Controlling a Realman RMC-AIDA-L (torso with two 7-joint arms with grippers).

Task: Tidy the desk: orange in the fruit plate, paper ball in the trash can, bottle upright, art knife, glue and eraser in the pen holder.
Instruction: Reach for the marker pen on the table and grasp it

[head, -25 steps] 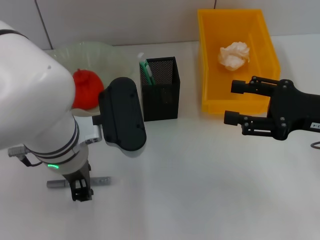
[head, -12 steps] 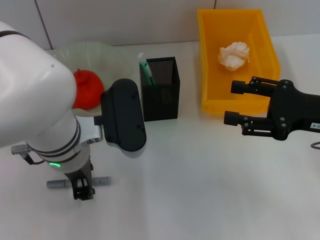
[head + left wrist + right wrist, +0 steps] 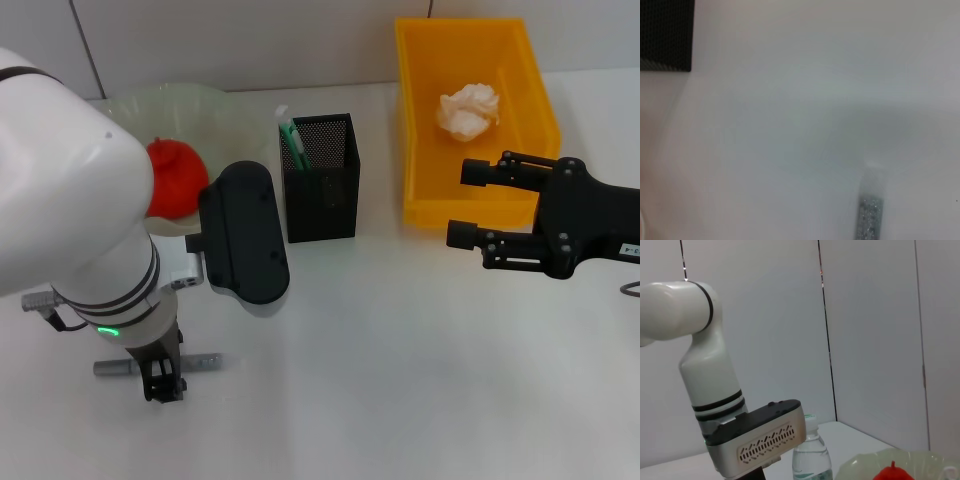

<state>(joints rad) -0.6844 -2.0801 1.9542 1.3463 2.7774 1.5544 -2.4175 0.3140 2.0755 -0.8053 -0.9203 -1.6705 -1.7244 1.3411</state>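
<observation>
Orange (image 3: 172, 178) held in fruit plate (image 3: 215, 110) | paper ball (image 3: 468, 109) in trash can (image 3: 540, 105) | left claw (image 3: 163, 381) lowered over art knife (image 3: 205, 358), grip not discernible | right claw (image 3: 470, 205) spread apart.

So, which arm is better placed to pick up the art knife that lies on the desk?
The left. Its gripper is down at the art knife, while the right gripper hovers open far off, beside the yellow trash can.
</observation>
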